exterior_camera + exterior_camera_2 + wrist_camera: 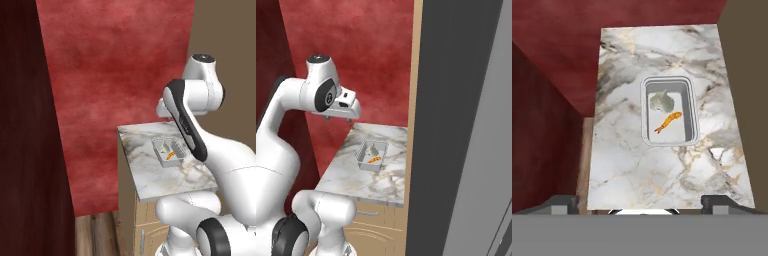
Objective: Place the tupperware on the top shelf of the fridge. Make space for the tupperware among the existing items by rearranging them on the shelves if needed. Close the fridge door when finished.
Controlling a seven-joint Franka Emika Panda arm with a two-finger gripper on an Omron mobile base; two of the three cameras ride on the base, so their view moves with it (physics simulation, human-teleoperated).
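One risk: the wide-open, empty claw, high above the tupperware, could descend off-centre and shove it along the worktop

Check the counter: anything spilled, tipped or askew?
Nothing stands out. The tupperware sits flat and upright on the marble counter, with the orange food and a pale greenish piece inside it. No spill around it.

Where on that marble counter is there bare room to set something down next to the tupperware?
The marble counter is bare all around the tupperware: a wide strip toward the red wall, another along the near edge, and narrower margins on both sides. Nothing else stands on it, so no spot is crowded.
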